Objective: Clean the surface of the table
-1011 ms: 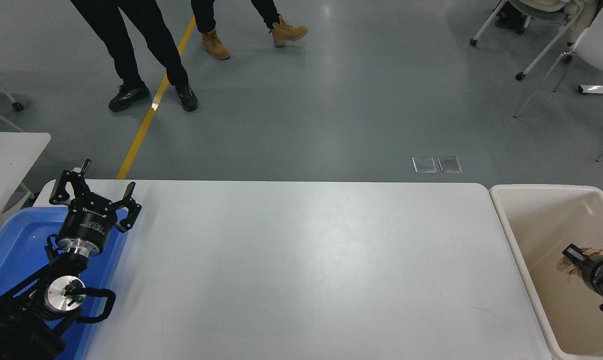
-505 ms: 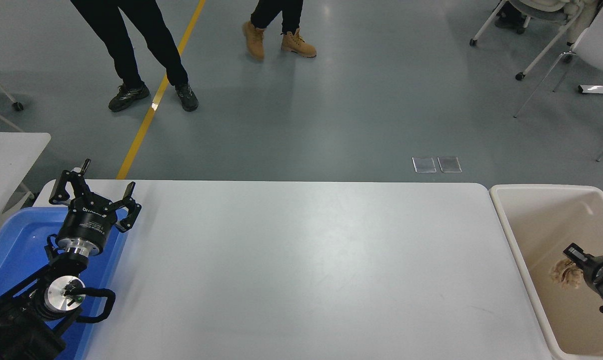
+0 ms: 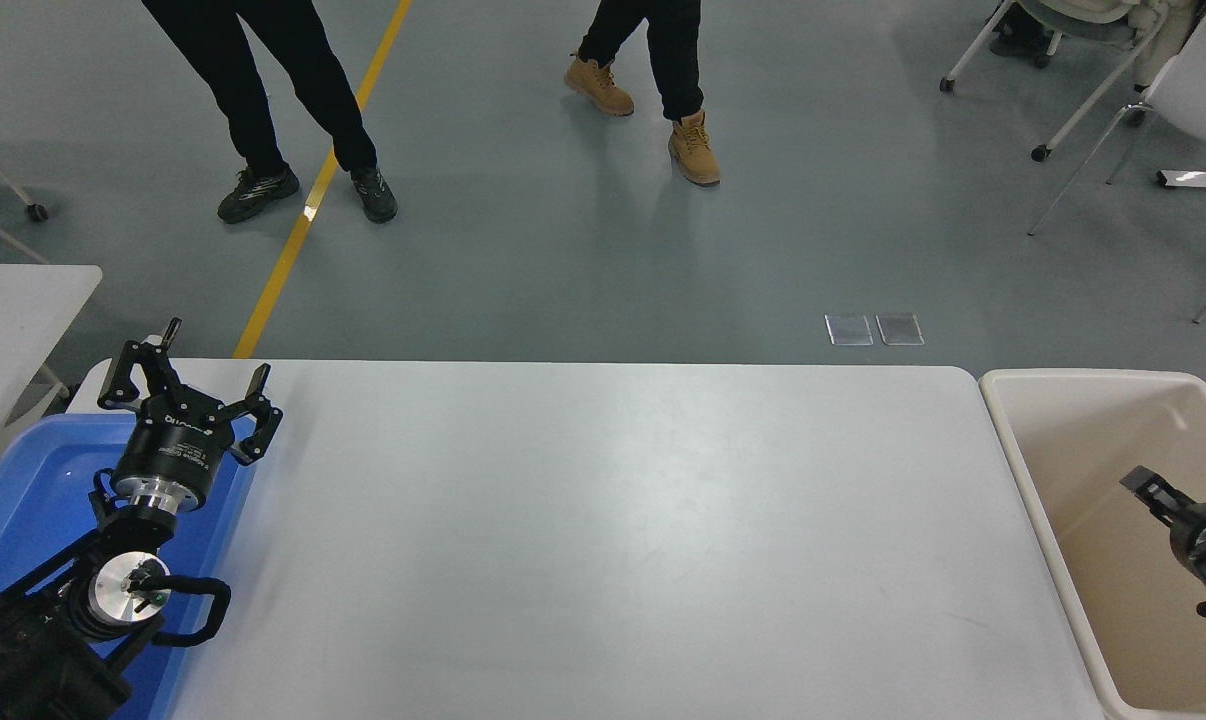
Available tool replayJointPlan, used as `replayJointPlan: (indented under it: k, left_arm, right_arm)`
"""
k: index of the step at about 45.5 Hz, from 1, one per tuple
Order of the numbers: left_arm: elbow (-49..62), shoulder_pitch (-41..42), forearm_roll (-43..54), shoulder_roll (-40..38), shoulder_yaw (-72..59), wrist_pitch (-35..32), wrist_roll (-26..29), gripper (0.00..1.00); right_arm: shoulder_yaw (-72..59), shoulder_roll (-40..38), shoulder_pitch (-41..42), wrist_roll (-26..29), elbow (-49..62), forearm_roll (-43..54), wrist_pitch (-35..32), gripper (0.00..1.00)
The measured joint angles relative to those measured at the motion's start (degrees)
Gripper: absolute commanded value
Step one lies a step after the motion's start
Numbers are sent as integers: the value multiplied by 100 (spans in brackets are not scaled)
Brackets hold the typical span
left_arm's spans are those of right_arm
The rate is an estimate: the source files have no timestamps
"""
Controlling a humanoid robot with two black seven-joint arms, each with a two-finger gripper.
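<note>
The crumpled brown paper has dropped from the right pincer point(image 3: 1143, 487), now empty over the beige bin point(image 3: 1023, 460) beside the table surface point(image 3: 613, 540), which looks clean; left pincer point(image 3: 188, 385) spread, parked.

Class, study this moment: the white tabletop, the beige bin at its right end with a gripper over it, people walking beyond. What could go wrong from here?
1. The right gripper hangs above the beige bin; swinging back, it might catch the rim.
2. The person in tan boots walks near the table surface; a far reach might come close.
</note>
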State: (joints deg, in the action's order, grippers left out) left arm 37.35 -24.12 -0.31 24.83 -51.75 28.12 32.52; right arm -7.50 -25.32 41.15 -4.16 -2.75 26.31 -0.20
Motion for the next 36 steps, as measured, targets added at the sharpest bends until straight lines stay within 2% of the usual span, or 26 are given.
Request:
replayJointPlan:
  k: [27,36]
  left_arm:
    - [0,-2,0,-3,1,0,0,99]
    - [0,-2,0,-3,3,0,0,99]
  right_arm:
    - [1671,-376,406,-23,-23,-33,-14,98]
    - [2632,-436,536,-28,-97,-520,-51,98]
